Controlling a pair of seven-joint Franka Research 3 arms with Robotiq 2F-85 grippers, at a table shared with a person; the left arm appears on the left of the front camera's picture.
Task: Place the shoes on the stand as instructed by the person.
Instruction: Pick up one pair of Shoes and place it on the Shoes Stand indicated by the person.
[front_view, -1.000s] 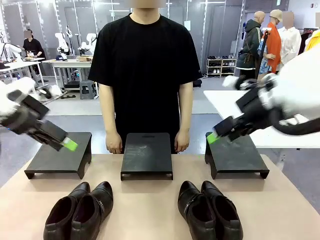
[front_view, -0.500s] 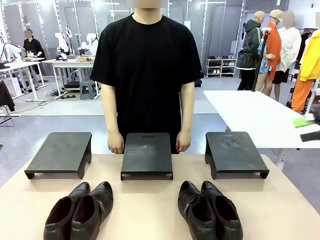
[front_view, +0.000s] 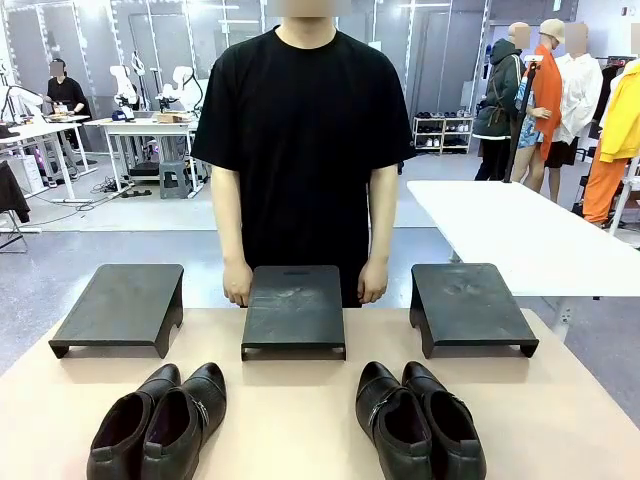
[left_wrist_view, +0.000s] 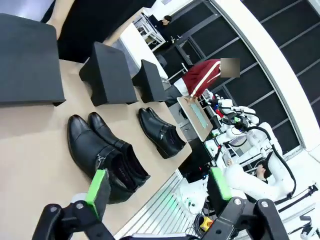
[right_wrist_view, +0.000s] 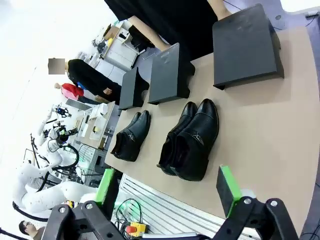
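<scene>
Left wrist view: left gripper released, frame bottom; left shoe pair seen above it, toward frame left, untouched. Right wrist view: right gripper released; right shoe pair seen above it, side by side. Both pairs laid on table, before stands.

The front view's bottom edge crops the shoes.
</scene>
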